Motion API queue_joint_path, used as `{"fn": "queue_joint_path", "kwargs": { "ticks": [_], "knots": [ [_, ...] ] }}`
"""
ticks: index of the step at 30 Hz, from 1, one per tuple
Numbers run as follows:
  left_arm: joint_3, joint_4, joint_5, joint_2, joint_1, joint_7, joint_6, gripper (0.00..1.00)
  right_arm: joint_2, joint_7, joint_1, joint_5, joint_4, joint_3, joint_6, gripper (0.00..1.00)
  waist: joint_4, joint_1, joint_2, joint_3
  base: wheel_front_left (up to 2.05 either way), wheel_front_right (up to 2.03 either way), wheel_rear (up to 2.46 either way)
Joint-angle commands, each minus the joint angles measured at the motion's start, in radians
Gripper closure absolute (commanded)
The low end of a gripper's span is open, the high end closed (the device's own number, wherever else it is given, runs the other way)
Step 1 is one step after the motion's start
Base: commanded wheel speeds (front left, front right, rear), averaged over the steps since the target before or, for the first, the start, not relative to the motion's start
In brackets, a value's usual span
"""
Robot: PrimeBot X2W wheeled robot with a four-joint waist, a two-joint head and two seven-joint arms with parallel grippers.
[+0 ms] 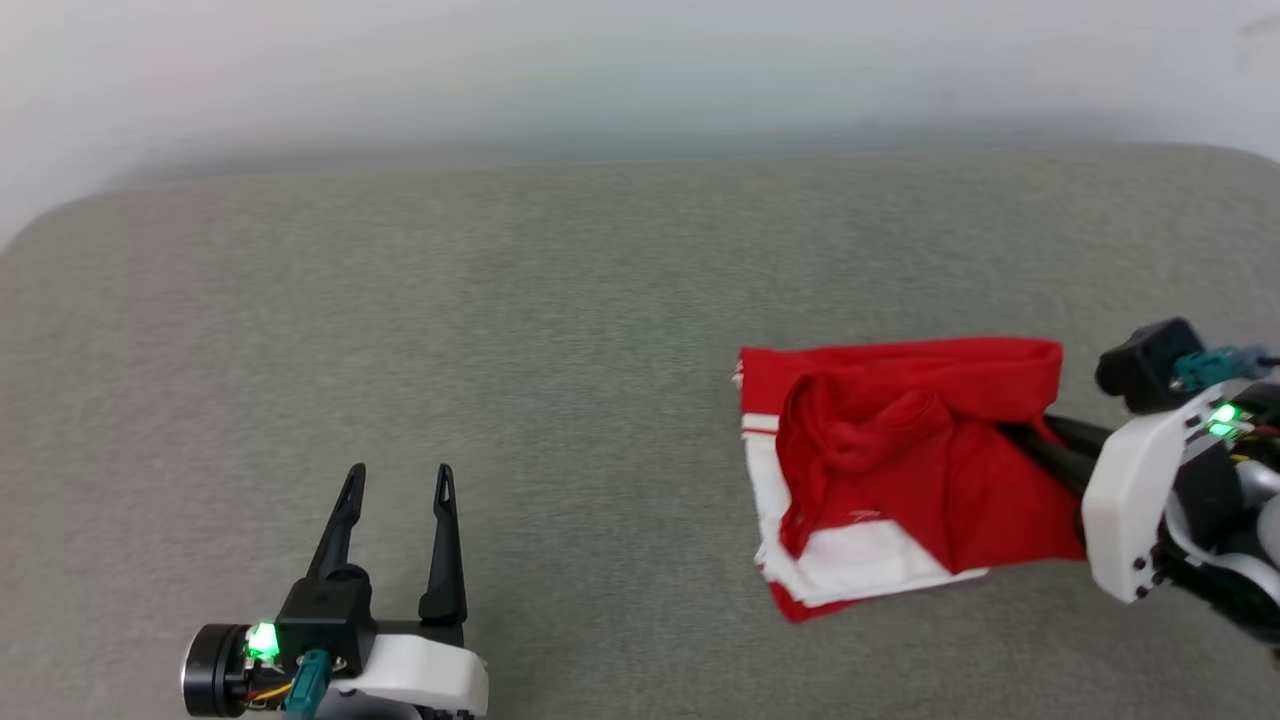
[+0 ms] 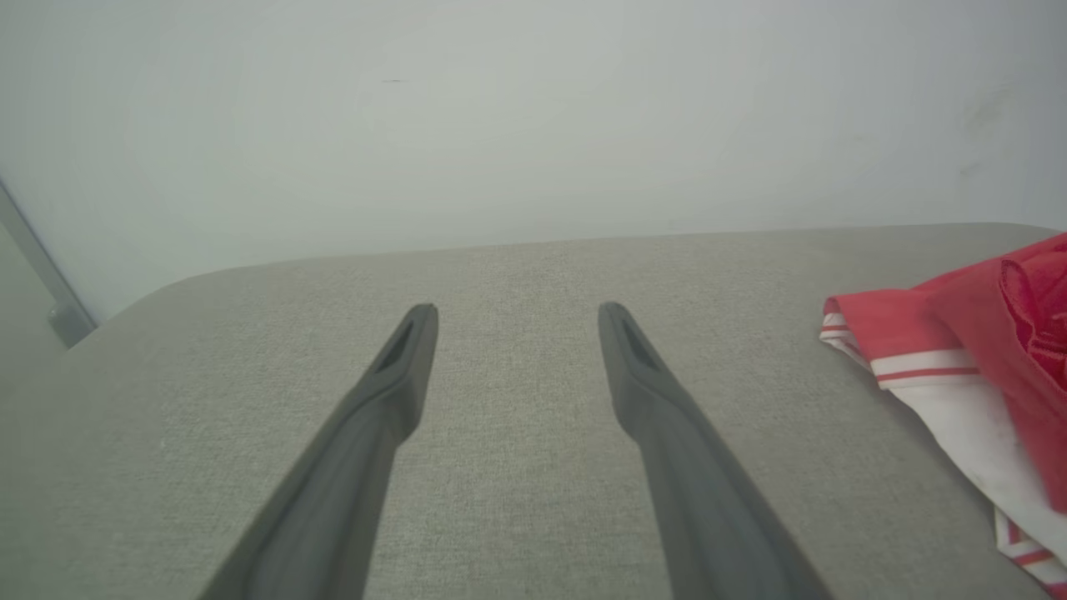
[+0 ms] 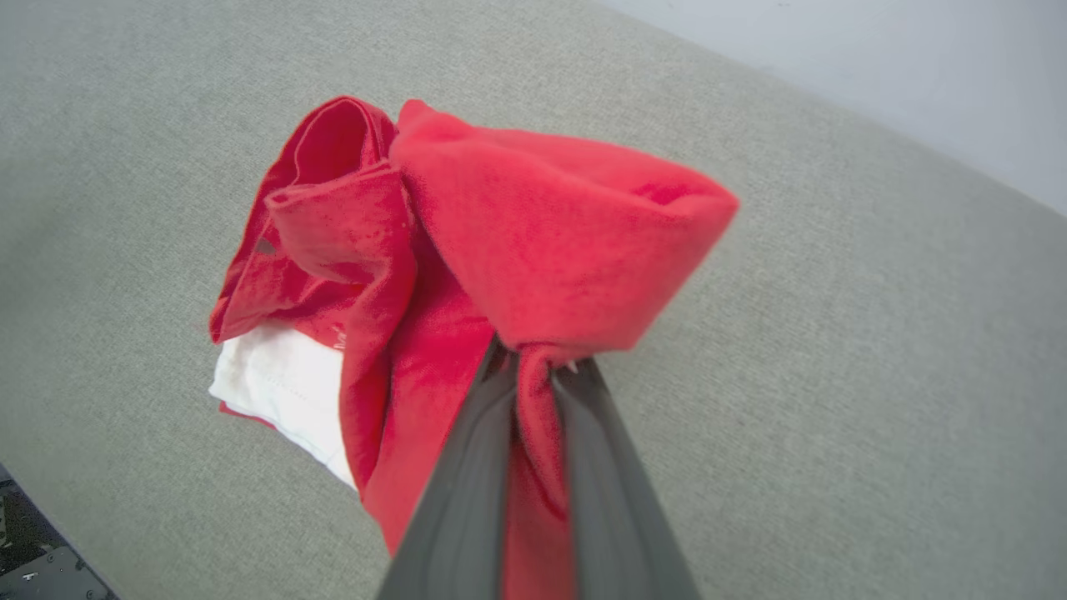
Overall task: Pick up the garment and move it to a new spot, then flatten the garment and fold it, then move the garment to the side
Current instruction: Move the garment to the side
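Where right end effector grips, garment bunches.

Head view looks down from above; all 3 views share the garment.

The left tool holds its two dark fingers spread apart over the grey desk; the garment lies bunched off to its right, apart from both fingers.

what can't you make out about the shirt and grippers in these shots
- The small white print on the garment: head view, too small to read.
- Fingertips of the right gripper: head view, tucked under the garment's fold.
- Rest of the garment: left wrist view, cut off by the right edge.
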Motion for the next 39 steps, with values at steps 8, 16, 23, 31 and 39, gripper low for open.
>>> {"fn": "queue_joint_path", "kwargs": {
  "ticks": [8,16,23,31,39],
  "knots": [
    [0.016,-0.013,0.012,0.012,-0.046,-0.002,-0.009,0.00,-0.048,0.012,-0.079,0.004,-0.008,-0.046,-0.001,1.00,-0.130,0.0000,0.0000,0.074,0.00,0.00,0.00],
    [0.007,-0.038,0.034,0.024,-0.112,-0.002,-0.020,0.00,-0.131,0.047,-0.134,0.013,0.074,-0.113,-0.001,1.00,-0.144,0.0000,0.0000,0.176,0.00,0.00,0.00],
    [-0.011,-0.074,0.046,0.036,-0.175,-0.002,-0.025,0.00,-0.225,0.063,-0.176,0.001,0.203,-0.183,-0.001,1.00,-0.121,0.0000,0.0000,0.281,0.00,0.00,0.00],
    [-0.039,-0.098,0.047,0.033,-0.232,-0.002,-0.021,0.00,-0.277,0.064,-0.247,-0.048,0.361,-0.263,-0.001,1.00,-0.089,0.0000,0.0000,0.359,0.00,0.00,0.00],
    [-0.046,-0.111,0.046,0.035,-0.252,-0.002,-0.007,0.00,-0.265,0.047,-0.305,-0.130,0.492,-0.341,-0.001,1.00,-0.057,0.0000,0.0000,0.376,0.00,0.00,0.00]
  ]
}}
